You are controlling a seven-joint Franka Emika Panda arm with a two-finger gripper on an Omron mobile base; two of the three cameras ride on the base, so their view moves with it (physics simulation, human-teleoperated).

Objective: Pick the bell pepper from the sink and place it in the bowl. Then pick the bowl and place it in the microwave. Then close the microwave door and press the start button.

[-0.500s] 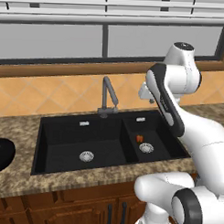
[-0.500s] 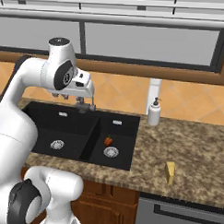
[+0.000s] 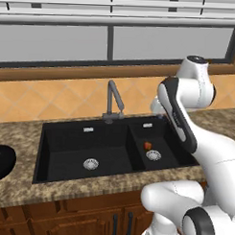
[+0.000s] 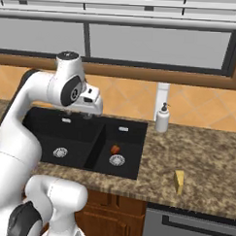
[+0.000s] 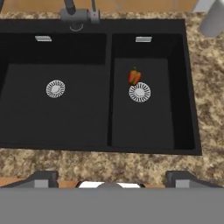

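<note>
Two basins make up the matte black sink (image 5: 105,144), sunk into a speckled brown granite counter (image 4: 205,167) above dark wood cabinet doors (image 3: 63,218). Nearest on the counter in the right base view lies a yellow wedge (image 4: 179,182). At the left edge of the left base view the glossy black bowl (image 3: 0,162) sits on the counter, well apart from the sink. Inside the smaller basin the bell pepper (image 5: 134,76) rests just beside the silver drain (image 5: 139,92), on its far side; the large basin has its own drain (image 5: 55,88). Behind the basins stands the grey faucet (image 3: 113,101), and a white soap dispenser (image 4: 162,119) stands on the counter to the right. Beyond run orange tiles (image 3: 38,100) and a wide window (image 4: 157,44) with a wooden sill.

The white arm arches up from the base and bends forward, with the gripper (image 5: 111,177) hanging high above the sink and looking down into it. Its fingertips (image 5: 43,178) stand wide apart, empty.
</note>
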